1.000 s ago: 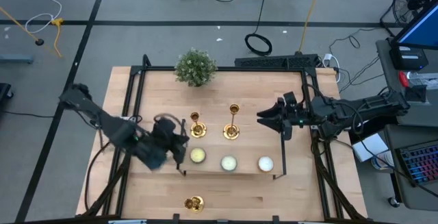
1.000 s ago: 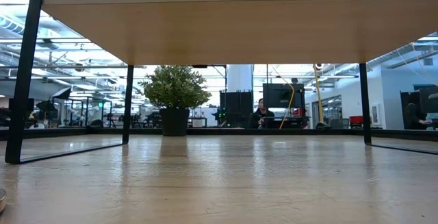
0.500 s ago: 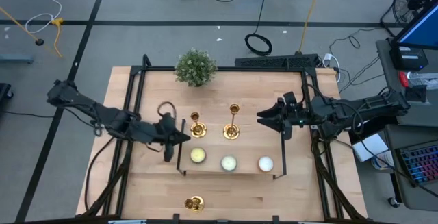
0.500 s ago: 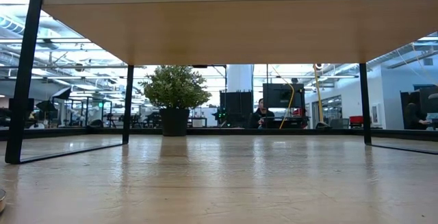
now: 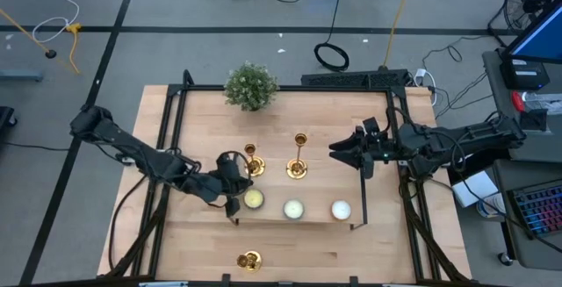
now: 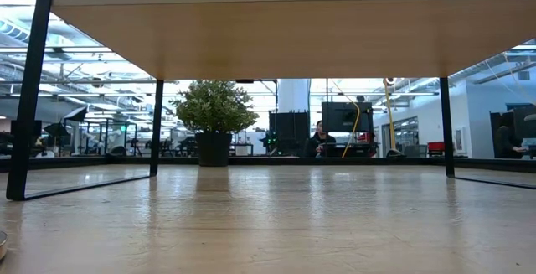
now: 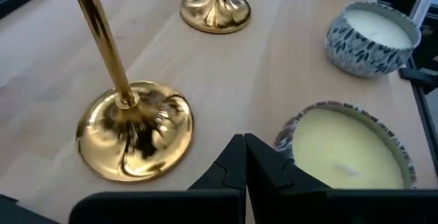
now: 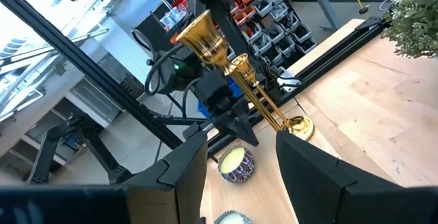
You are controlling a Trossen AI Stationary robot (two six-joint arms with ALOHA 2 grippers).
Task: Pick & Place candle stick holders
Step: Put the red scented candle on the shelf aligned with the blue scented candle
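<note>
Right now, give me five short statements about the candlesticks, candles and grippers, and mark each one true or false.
1. Two candlesticks stand upright on the shelf: the left candlestick and the right candlestick. True.
2. The third candlestick stands between them. False: it sits apart, near the table's front edge.
3. The left gripper is shut and holds nothing. True: its tips meet beside the left candlestick's base.
4. The right gripper is clamped on a candlestick. False: it is open and empty, off to the right of the candlesticks.
5. Three candles sit in a row: the yellow candle, the middle candle and the right candle. True.
</note>
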